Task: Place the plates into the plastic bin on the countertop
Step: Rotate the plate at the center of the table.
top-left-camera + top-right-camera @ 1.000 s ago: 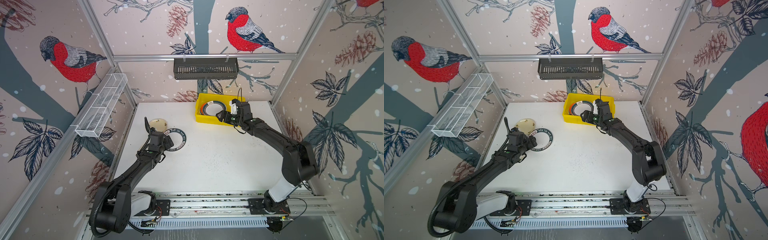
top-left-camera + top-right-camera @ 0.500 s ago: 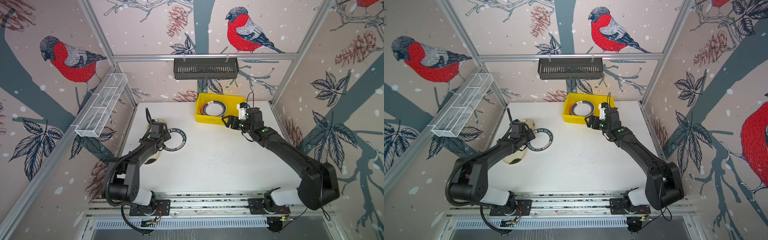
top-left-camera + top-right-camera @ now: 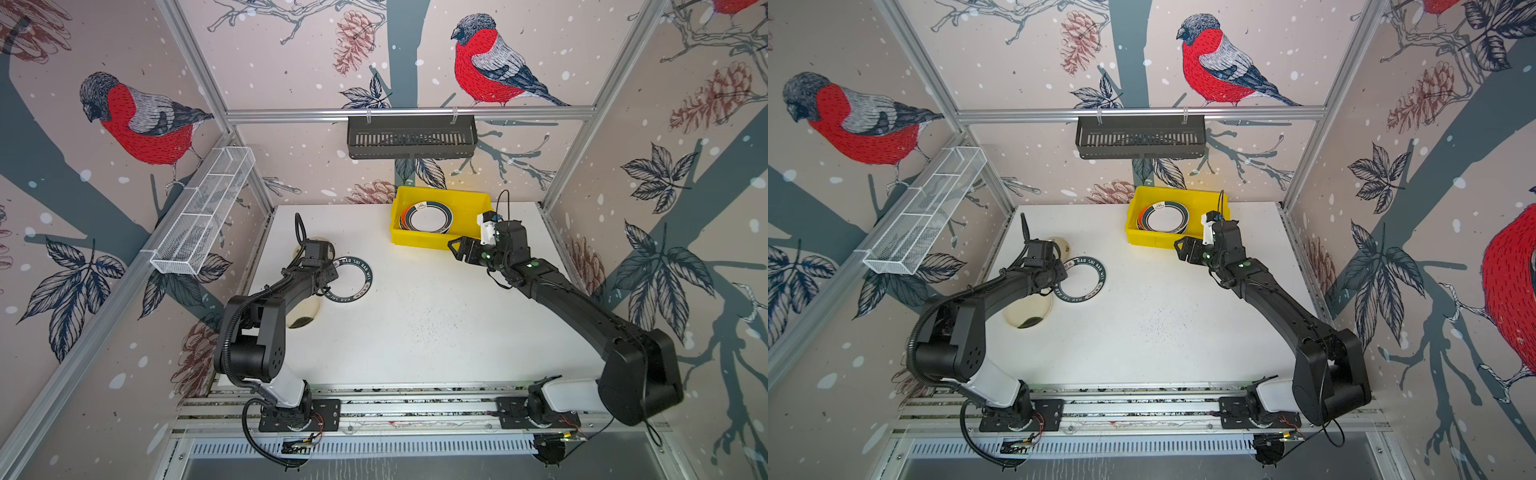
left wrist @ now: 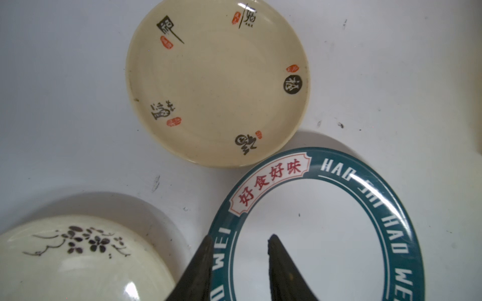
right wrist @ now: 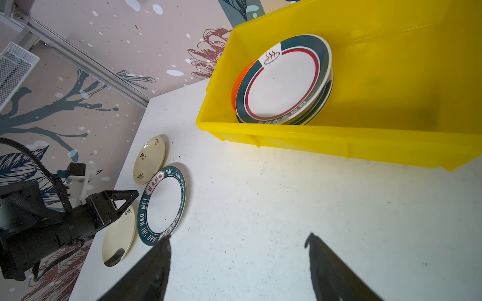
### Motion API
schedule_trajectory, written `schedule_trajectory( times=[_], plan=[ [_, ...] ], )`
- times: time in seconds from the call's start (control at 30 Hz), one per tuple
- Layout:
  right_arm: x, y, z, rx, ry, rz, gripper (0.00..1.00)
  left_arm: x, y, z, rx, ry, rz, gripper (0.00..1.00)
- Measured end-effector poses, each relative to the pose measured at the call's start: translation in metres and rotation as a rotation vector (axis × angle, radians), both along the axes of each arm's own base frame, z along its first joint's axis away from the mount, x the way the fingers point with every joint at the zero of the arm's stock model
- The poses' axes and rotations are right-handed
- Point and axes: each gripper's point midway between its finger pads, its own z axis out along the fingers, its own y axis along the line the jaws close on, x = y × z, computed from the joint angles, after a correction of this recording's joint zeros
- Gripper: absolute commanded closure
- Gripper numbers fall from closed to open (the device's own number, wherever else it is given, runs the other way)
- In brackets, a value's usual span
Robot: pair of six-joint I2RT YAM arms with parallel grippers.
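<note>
Three plates lay loose on the left side of the countertop, well apart from the yellow bin at its far edge. The green-rimmed plate sat nearest the middle. The cream plate with brush characters touched or almost touched its rim on the far side, and the cream plate with a flower sprig lay just beside it on the near side. The left gripper stood astride the green rim, one finger at the outer edge and the other over the white centre. Whether they pinched the plate could not be told. Inside the bin, a stack of plates filled the left half, with an orange plate showing at its edge. The right gripper hovered over bare countertop just in front of the bin, its fingers spread wide with nothing between them. On the walls hung a wire basket and a dark basket.
</note>
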Motion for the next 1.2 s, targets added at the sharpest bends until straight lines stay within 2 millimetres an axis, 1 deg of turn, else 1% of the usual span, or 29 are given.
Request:
schedule_trajectory(
  times=[0.2, 0.23, 0.27, 0.3, 0.33, 0.37, 0.4, 0.53, 0.7, 0.77, 0.9, 1.07, 1.2],
  plan=[
    [0.001, 0.001, 0.002, 0.000, -0.001, 0.001, 0.18, -0.005, -0.001, -0.015, -0.017, 0.052, -0.014, 0.62],
    [0.002, 0.001, 0.001, -0.001, 0.001, 0.001, 0.18, -0.005, -0.002, -0.017, -0.024, 0.056, -0.018, 0.66],
    [0.002, 0.001, -0.001, -0.003, 0.007, 0.001, 0.18, -0.005, -0.002, -0.018, -0.027, 0.060, -0.019, 0.79],
    [0.001, 0.001, -0.003, -0.006, 0.015, 0.001, 0.18, -0.005, -0.003, -0.020, -0.029, 0.063, -0.020, 0.85],
    [0.000, 0.001, -0.005, -0.008, 0.022, 0.002, 0.18, -0.006, -0.002, -0.022, -0.031, 0.069, -0.021, 0.84],
    [0.000, 0.000, -0.006, -0.010, 0.027, 0.001, 0.18, -0.007, -0.002, -0.025, -0.025, 0.077, -0.028, 0.77],
    [0.000, 0.001, -0.006, -0.011, 0.028, 0.002, 0.18, -0.008, -0.003, -0.027, -0.028, 0.086, -0.038, 0.75],
    [-0.001, 0.001, -0.006, -0.011, 0.029, 0.004, 0.18, -0.008, -0.006, -0.029, -0.042, 0.089, -0.047, 0.68],
    [-0.001, 0.004, -0.006, -0.012, 0.030, 0.010, 0.18, -0.008, -0.007, -0.033, -0.047, 0.095, -0.050, 0.67],
    [-0.001, 0.006, -0.007, -0.013, 0.032, 0.014, 0.18, -0.008, -0.009, -0.036, -0.058, 0.101, -0.063, 0.67],
    [-0.001, 0.009, -0.010, -0.015, 0.040, 0.019, 0.18, -0.002, -0.017, -0.037, -0.091, 0.072, -0.088, 0.67],
    [-0.002, 0.013, -0.010, -0.017, 0.042, 0.029, 0.19, 0.006, -0.033, -0.037, -0.124, 0.030, -0.136, 0.67],
    [-0.004, 0.018, -0.011, -0.018, 0.044, 0.043, 0.19, 0.009, -0.054, -0.037, -0.134, 0.012, -0.184, 0.66]
  ],
)
